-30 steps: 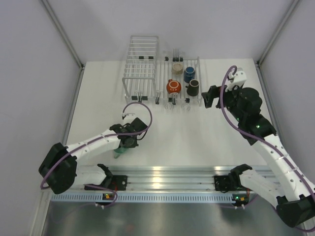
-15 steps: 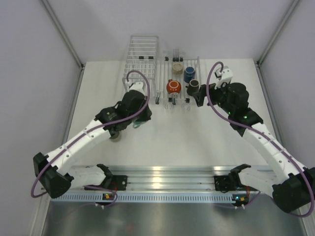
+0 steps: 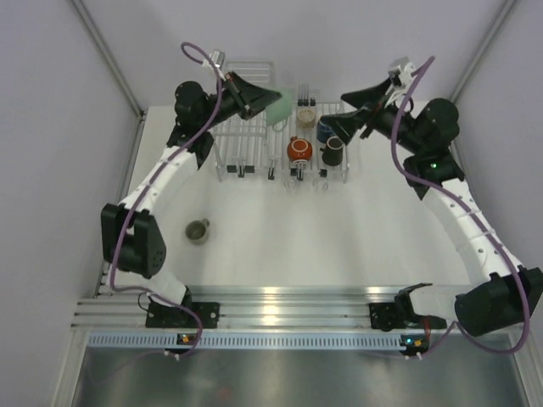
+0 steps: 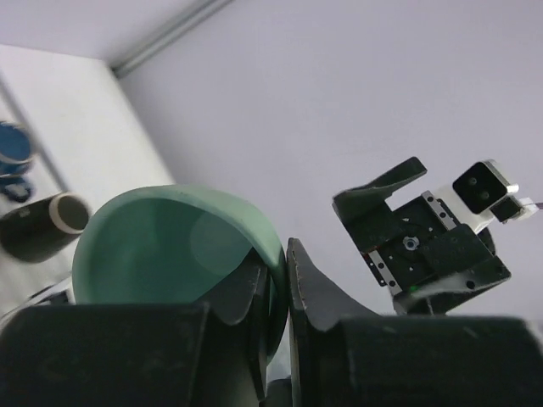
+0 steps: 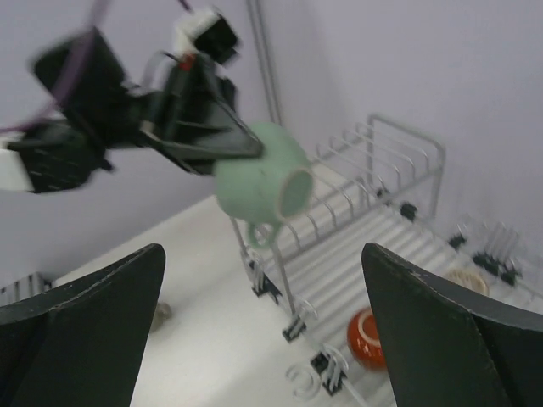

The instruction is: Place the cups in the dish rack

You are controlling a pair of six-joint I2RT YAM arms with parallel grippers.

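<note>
My left gripper (image 3: pixel 273 103) is shut on the rim of the mint-teal cup (image 3: pixel 281 111) and holds it high, tilted on its side, above the gap between the tall wire basket and the dish rack (image 3: pixel 273 163). The left wrist view shows one finger inside the cup (image 4: pixel 170 246) and one outside. The rack holds the beige (image 3: pixel 305 114), dark blue (image 3: pixel 327 129), orange-red (image 3: pixel 298 150) and brown (image 3: pixel 333 151) cups. The olive-grey cup (image 3: pixel 198 231) stands alone on the table. My right gripper (image 3: pixel 339 119) is open and empty over the rack's right side, facing the mint cup (image 5: pixel 259 182).
The tall box-shaped wire basket (image 3: pixel 242 127) stands just left of the rack, under my left arm. Walls and metal frame posts close in the table at the back and sides. An aluminium rail (image 3: pixel 280 309) runs along the near edge.
My left arm has lifted the mint cup from the near-left table up and back over the racks. My right arm has swung up and left. The olive-grey cup stays on the table.
</note>
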